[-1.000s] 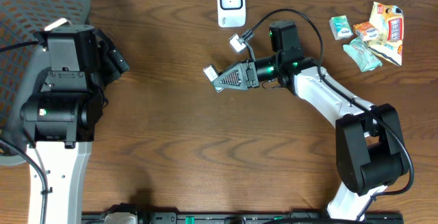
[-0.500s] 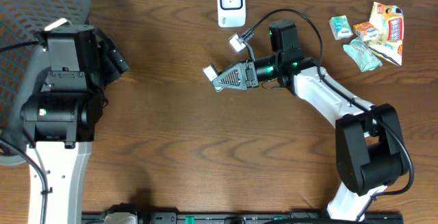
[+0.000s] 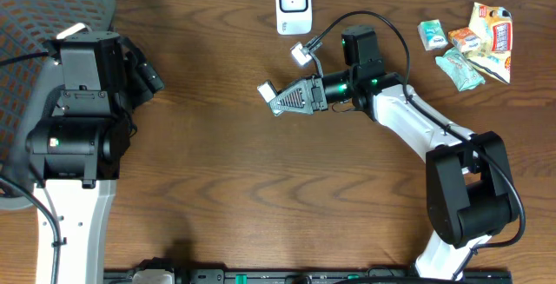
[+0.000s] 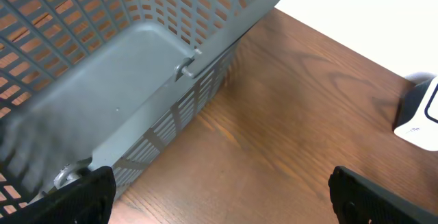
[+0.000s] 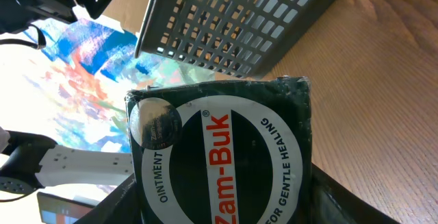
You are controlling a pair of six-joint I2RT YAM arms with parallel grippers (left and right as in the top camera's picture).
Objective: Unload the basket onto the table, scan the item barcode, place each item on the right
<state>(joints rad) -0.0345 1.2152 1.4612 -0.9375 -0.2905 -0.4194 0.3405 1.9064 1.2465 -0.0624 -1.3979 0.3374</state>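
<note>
Since nothing shifts betw. the last sec and now, the right gripper (image 3: 273, 100) stays clamped on the Zam-Buk box (image 5: 219, 155), held mid-table. The scanner (image 3: 294, 4) is at its 12 o'clock, well apart. Left gripper (image 4: 222, 196) sits wide open, empty, by the basket (image 4: 137, 59) at 9 o'clock. Judgement: arm is paused or aiming, so the barcode prob. isn't read yet.
</note>
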